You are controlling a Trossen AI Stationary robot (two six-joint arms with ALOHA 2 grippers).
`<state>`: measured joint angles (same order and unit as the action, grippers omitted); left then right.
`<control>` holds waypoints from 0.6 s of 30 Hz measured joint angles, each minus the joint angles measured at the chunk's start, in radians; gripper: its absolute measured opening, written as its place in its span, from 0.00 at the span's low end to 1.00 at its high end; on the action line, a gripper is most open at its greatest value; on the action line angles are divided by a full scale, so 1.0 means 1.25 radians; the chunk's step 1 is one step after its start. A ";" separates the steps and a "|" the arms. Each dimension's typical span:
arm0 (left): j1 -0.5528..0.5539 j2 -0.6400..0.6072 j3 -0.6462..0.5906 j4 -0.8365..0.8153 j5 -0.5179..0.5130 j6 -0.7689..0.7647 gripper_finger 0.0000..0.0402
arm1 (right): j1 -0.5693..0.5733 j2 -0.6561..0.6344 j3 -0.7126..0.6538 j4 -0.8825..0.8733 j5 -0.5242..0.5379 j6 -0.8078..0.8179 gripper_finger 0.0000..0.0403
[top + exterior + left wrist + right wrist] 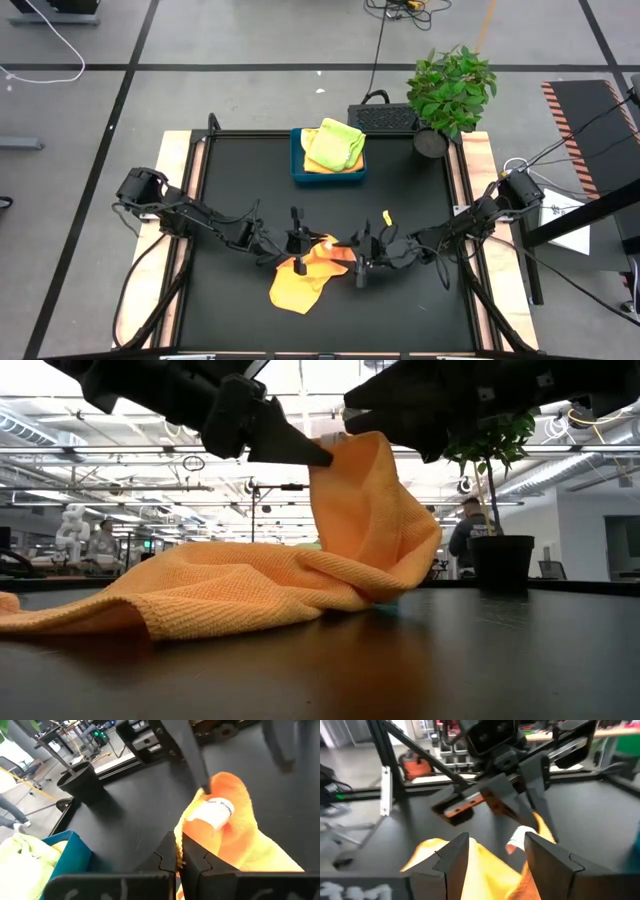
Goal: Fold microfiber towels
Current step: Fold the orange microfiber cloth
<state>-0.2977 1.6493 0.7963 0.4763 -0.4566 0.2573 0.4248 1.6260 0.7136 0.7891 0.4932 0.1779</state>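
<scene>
An orange microfiber towel [300, 280] lies crumpled on the black table [230, 170] near its front middle, with one part raised into a peak [365, 470]. My left gripper [179, 839] is shut on the raised part, beside a white label [216, 813]. It also shows in the high view [300, 243] and the low view [322, 456]. My right gripper [497, 847] is open, with one finger on either side of the raised orange cloth. It sits just right of the peak in the high view [360, 266]. My left gripper pinches the towel's edge [186, 822] beside the white label between its two shut fingers. The fingers come slanting down from the table's left. The held part is lifted off the table; the rest [180, 595] lies slack on it. My right gripper: I cannot tell whether its open fingers touch the cloth.
A blue tray [296, 160] at the table's far middle holds folded lime green and yellow towels [334, 143]. A potted plant [450, 90] stands at the far right corner. Bare black table lies to the left, right and front of the towel.
</scene>
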 joint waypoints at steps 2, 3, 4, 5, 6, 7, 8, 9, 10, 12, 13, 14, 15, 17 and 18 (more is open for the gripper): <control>0.000 0.000 0.000 0.000 -0.009 0.003 0.01 | 0.000 0.007 0.000 0.013 -0.006 0.027 0.45; 0.000 0.000 0.000 0.000 -0.016 0.006 0.01 | 0.000 0.013 0.000 0.028 -0.007 0.028 0.45; 0.000 0.000 0.000 0.002 -0.023 0.009 0.01 | 0.001 0.024 0.000 0.042 -0.003 0.022 0.45; 0.000 0.000 0.000 0.004 -0.031 0.012 0.01 | 0.002 0.036 0.000 0.055 0.002 0.016 0.45; 0.000 0.000 0.000 0.006 -0.038 0.016 0.01 | 0.003 0.049 0.000 0.063 0.011 0.009 0.45; 0.000 0.000 0.000 0.006 -0.042 0.018 0.01 | 0.004 0.061 0.000 0.060 0.029 0.006 0.45; 0.000 0.000 0.000 0.006 -0.047 0.020 0.01 | 0.005 0.072 0.000 0.057 0.053 0.005 0.45; 0.000 0.000 0.000 0.007 -0.049 0.021 0.01 | 0.005 0.082 0.000 0.054 0.084 0.004 0.45; 0.000 0.000 0.000 0.007 -0.049 0.021 0.01 | 0.005 0.090 0.000 0.054 0.119 0.003 0.45; 0.000 0.000 0.000 0.006 -0.049 0.022 0.01 | 0.006 0.101 0.000 0.044 0.179 0.003 0.45; 0.000 0.000 0.000 0.000 -0.050 0.022 0.01 | 0.006 0.103 0.000 0.027 0.198 0.003 0.45; 0.000 0.000 0.000 -0.009 -0.057 0.026 0.01 | 0.007 0.102 0.000 0.012 0.211 0.008 0.45; -0.002 0.000 0.000 -0.015 -0.070 0.036 0.01 | 0.007 0.102 0.000 -0.004 0.220 0.017 0.45; -0.009 0.000 0.000 -0.013 -0.128 0.069 0.01 | 0.008 0.098 0.000 -0.029 0.253 0.035 0.45; -0.015 -0.006 0.000 -0.011 -0.163 0.094 0.01 | 0.008 0.097 0.000 -0.028 0.269 0.039 0.45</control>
<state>-0.3170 1.6416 0.7959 0.4621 -0.6609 0.3749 0.4345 1.7475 0.7136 0.7536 0.8293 0.2263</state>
